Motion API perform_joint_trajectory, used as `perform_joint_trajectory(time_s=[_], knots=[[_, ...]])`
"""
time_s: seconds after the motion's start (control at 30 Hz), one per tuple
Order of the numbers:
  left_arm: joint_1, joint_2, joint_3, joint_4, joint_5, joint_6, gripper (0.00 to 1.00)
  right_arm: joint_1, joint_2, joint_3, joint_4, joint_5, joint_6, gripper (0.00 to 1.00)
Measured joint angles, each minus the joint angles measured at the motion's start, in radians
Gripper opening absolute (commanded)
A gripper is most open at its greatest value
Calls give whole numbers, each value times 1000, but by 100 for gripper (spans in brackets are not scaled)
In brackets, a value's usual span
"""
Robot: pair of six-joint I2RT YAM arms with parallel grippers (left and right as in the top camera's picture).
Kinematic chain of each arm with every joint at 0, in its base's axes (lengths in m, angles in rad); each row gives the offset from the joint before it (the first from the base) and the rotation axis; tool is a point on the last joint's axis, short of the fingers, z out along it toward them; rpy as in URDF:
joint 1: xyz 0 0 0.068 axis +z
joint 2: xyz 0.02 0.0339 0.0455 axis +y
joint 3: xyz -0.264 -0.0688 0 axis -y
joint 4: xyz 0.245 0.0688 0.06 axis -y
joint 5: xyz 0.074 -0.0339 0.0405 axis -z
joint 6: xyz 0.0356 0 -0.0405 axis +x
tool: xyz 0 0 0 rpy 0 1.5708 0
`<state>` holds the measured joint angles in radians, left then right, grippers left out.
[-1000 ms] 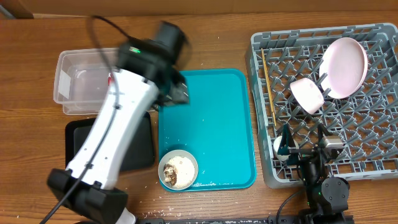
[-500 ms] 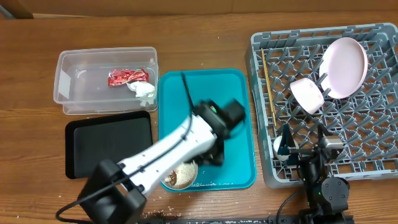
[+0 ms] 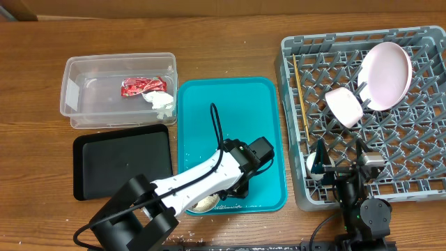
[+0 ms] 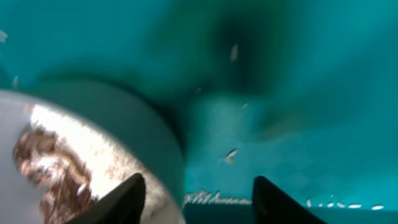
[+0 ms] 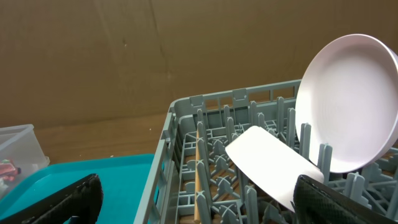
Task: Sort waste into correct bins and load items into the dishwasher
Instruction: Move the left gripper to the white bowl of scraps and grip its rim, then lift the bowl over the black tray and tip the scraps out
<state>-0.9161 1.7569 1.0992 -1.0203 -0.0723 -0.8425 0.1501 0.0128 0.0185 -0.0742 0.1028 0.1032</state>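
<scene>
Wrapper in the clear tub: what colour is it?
Shiny red. The wrapper shows best in the overhead view.

No legible text anywhere, print on red wrapper (image 3: 143, 86) too small to read, pale marks along teal tray (image 4: 298, 74) edge blurred, unreadable.

The left arm (image 3: 198, 183), near the bench's front edge, has a long white shell between chunky black joints. A thin black cable (image 3: 215, 129) loops off its wrist. The right arm (image 3: 362, 202), by the front right corner, is all black with a small silvery block. Both sets of fingers (image 5: 65, 200) are dark and blunt.
</scene>
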Motion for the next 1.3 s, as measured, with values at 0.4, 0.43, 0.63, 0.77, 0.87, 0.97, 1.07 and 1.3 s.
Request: perform_joint_trajectory(time_s=[0.4, 0.43, 0.63, 0.77, 0.87, 0.97, 1.07, 1.3], knots=[[0, 0, -1, 42, -94, 120, 14, 0, 0, 0, 0, 0, 0, 100], [0, 0, -1, 42, -99, 122, 14, 0, 0, 0, 0, 0, 0, 100], [0, 0, -24, 83, -128, 132, 4, 0, 0, 0, 0, 0, 0, 100], [0, 0, -27, 88, -148, 133, 4, 0, 0, 0, -1, 0, 0, 100], [0, 0, -27, 90, -157, 133, 4, 0, 0, 0, 0, 0, 0, 100], [0, 0, -27, 77, -157, 136, 4, 0, 0, 0, -1, 0, 0, 100], [0, -1, -23, 5, -156, 134, 4, 0, 0, 0, -1, 0, 0, 100], [55, -172, 60, -72, -109, 113, 4, 0, 0, 0, 0, 0, 0, 100]])
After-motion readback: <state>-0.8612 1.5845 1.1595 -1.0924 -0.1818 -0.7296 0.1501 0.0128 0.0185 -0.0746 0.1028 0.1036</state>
